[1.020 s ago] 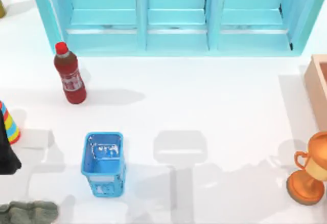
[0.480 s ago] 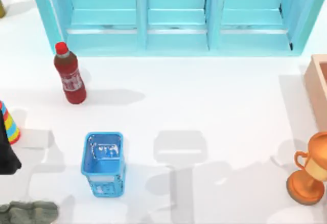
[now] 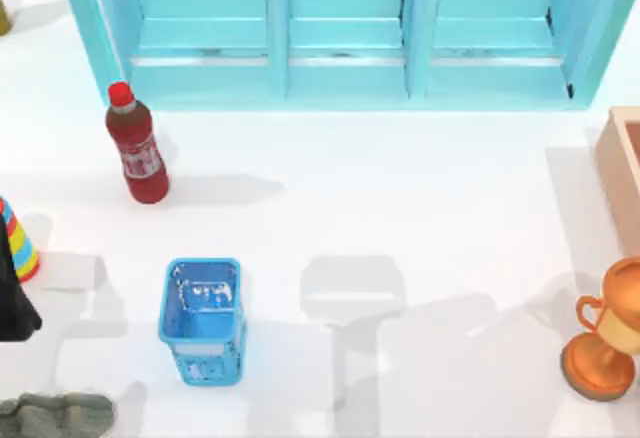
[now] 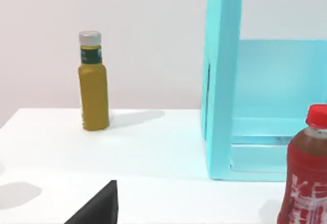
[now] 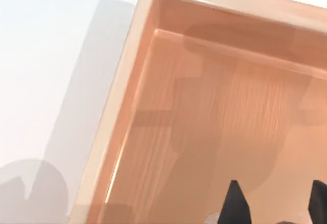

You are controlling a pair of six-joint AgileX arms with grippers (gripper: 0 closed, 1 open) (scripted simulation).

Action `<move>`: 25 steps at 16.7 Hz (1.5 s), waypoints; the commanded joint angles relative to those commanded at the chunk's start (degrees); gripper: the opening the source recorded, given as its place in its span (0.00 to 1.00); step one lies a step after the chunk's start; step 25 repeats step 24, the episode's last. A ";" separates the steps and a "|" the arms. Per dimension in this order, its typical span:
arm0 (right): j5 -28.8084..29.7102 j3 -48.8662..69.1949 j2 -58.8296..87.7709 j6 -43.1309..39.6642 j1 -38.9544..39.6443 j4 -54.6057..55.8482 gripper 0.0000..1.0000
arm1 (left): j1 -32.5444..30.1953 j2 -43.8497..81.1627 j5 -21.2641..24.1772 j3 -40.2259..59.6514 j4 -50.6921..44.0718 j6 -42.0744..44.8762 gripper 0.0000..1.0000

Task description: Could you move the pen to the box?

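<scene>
The tan wooden box (image 3: 622,154) sits at the table's right edge, cut off by the frame. The right wrist view looks straight down into it, with its thick light wall (image 5: 125,98) and darker floor (image 5: 219,116) below. My right gripper (image 5: 276,203) hangs over that floor, its two black fingertips (image 5: 234,206) pointing down. A pale grey sliver at the frame's edge just left of the left fingertip looks like the pen; the rest of the pen is hidden. My left arm (image 3: 12,298) is parked at the table's left edge.
A big cyan cabinet (image 3: 340,28) spans the back. On the table stand a red bottle (image 3: 138,153), a blue mesh basket (image 3: 203,318), a bronze trophy (image 3: 608,333) at front right, a striped object (image 3: 20,243) and a grey-green lump (image 3: 55,416). A yellow bottle (image 4: 93,83) stands at far left.
The arm's shadow on the table front has slid to the right, toward the trophy and box. The bottle, basket and trophy have stayed put.
</scene>
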 joint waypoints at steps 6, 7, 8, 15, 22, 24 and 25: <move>0.20 -1.04 0.29 0.30 0.40 1.19 0.08 | 0.00 0.00 0.00 0.00 0.00 0.00 1.00; 0.20 -1.04 0.29 0.30 0.40 1.19 0.15 | 0.00 0.00 0.00 0.00 0.00 0.00 1.00; 0.20 -1.04 0.29 0.30 0.40 1.19 0.23 | 0.00 0.00 0.00 0.00 0.00 0.00 1.00; 0.20 -1.04 0.29 0.30 0.40 1.19 0.75 | 0.00 0.00 0.00 0.00 0.00 0.00 1.00; 0.20 -1.04 0.29 0.30 0.40 1.19 1.00 | 0.00 0.00 0.00 0.00 0.00 0.00 1.00; 0.20 -1.04 0.29 0.30 0.40 1.19 1.00 | 0.00 0.00 0.00 0.00 0.00 0.00 1.00; 0.20 -1.04 0.29 0.30 0.40 1.19 1.00 | 0.00 0.00 0.00 0.00 0.00 0.00 1.00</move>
